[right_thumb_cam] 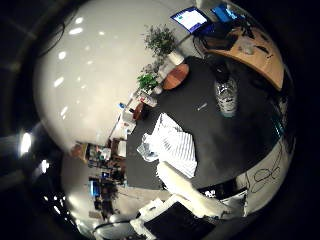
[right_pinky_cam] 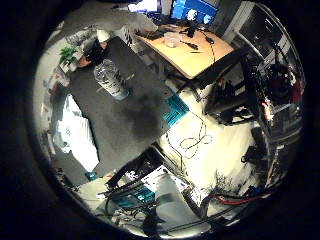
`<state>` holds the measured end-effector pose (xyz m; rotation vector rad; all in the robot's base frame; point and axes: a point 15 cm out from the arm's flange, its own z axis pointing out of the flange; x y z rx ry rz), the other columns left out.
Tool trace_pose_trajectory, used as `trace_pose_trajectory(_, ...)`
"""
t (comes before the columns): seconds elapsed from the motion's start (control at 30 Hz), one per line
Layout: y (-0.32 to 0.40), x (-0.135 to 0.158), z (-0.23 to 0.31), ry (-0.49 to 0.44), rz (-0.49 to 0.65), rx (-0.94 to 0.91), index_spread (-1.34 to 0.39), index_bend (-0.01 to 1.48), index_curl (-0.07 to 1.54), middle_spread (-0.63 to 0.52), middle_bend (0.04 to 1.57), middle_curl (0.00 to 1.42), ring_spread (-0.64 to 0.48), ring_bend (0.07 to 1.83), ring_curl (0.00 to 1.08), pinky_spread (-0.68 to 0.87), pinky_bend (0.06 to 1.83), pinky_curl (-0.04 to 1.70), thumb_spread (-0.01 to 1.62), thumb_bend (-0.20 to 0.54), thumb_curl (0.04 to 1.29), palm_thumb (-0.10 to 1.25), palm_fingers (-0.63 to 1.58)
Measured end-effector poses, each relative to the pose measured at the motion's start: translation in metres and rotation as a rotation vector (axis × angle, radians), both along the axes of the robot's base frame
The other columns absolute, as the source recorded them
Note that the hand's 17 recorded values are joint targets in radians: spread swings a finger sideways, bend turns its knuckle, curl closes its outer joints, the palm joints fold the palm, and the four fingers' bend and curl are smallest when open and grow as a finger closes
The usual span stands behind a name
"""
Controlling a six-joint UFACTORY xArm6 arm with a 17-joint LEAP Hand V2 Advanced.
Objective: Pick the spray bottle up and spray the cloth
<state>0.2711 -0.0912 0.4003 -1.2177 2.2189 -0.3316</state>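
A clear spray bottle [right_thumb_cam: 226,96] with a dark head stands upright on the black table [right_thumb_cam: 235,142]. A white striped cloth [right_thumb_cam: 172,143] lies crumpled on the same table, a short way from the bottle and nearer one edge. Bottle and cloth look small, so my right hand [right_thumb_cam: 186,191] is high above the table and well away from both. A white finger reaches out fairly straight from the palm, over the table's near edge beside the cloth. The hand holds nothing.
A round wooden board [right_thumb_cam: 176,76] and potted plants [right_thumb_cam: 150,80] stand at the table's far end. Beyond it is a wooden desk [right_pinky_cam: 197,52] with monitors. A teal crate [right_pinky_cam: 175,110] sits on the floor by the table's side, with cables and equipment racks [right_pinky_cam: 272,100] around.
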Motion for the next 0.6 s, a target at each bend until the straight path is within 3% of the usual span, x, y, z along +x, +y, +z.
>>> trace_pose_trajectory(0.4,-0.057,-0.014,-0.008,-0.016,-0.107,-0.002,-0.12,0.16,0.28,0.22,0.19,0.32,0.33,0.46,0.25,0.67,1.18,0.21,0.94,-0.031,0.35,0.48,0.03)
trace_pose_trajectory(0.6,-0.092,-0.016,-0.023,-0.069,-0.154,0.05,-0.12,0.16,0.28,0.22,0.2,0.33,0.33,0.47,0.25,0.65,1.19,0.2,0.94,-0.033,0.34,0.45,0.03)
